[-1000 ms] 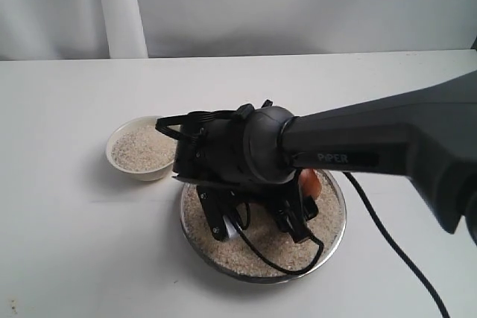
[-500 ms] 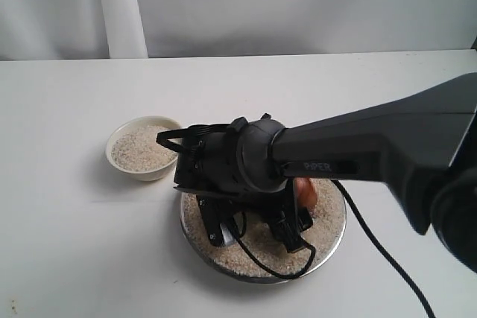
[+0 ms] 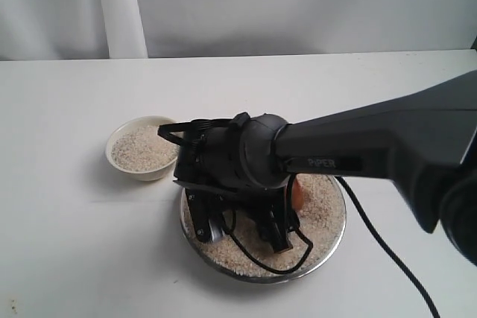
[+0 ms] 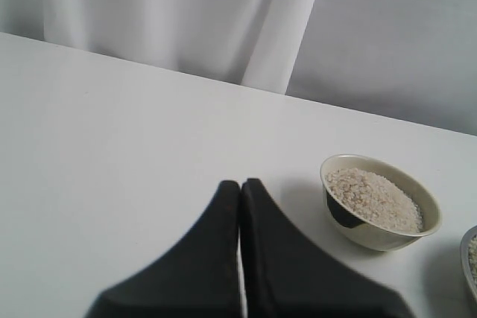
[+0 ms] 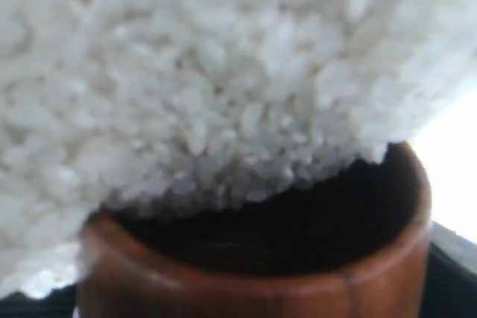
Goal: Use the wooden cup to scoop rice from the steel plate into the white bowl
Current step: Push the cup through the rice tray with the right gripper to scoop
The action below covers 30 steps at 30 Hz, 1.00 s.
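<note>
Scooping stroke, right arm. The right gripper (image 5: 246, 299) has its jaws spread wide around the wooden cup (image 3: 297, 193) and grips it by the sides; the cup sits low inside the steel plate (image 3: 337, 234), on the part of the plate toward the far edge of the table (image 3: 74, 243), and in the exterior view it is mostly hidden behind the arm's wrist; the plate stands mid-table, toward the near edge. In the right wrist view the cup's mouth is turned into the rice (image 5: 223, 72), with grains banked against the farther part of the rim and the dark inside seemingly little filled beneath them; the cup's axis, base to mouth, is thus tipped well off upright, the exact angle not readable. The governing relation: the white bowl (image 3: 143, 148), itself holding rice, stands just beside the plate's rim, a narrow gap showing in the left wrist view, on the left arm's side of the cup and slightly toward the far edge; the carry would therefore run leftward across the plate, the mouth being righted first so the load stays in. The left gripper (image 4: 240, 258), jaws pressed together on nothing, hangs over bare table short of the bowl; the right arm, holding the cup, is nearer the work.
</note>
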Motion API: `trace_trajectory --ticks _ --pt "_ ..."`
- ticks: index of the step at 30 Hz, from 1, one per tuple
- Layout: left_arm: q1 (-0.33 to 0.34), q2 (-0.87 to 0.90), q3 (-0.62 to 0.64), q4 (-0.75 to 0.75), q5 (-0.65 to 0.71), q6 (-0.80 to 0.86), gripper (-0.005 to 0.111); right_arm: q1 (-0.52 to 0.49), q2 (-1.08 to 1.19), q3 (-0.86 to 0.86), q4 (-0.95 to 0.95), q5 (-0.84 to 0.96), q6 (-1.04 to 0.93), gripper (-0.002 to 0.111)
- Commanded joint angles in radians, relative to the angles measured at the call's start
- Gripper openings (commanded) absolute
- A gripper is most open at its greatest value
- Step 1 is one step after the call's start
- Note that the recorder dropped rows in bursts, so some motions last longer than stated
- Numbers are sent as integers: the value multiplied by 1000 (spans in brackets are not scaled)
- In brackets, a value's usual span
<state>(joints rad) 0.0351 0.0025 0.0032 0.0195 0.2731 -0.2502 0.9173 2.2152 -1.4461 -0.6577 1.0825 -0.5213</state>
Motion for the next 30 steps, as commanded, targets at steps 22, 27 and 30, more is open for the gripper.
trace_trajectory --ticks 22,27,30 --pt "-5 -3 -3 -2 -6 -4 0 -2 24 7 131 -232 175 0" --pt "-5 -3 -3 -2 -6 -4 0 -28 24 7 174 -253 190 0" --pt "-5 -3 -3 -2 -6 -4 0 -68 22 7 227 -276 190 0"
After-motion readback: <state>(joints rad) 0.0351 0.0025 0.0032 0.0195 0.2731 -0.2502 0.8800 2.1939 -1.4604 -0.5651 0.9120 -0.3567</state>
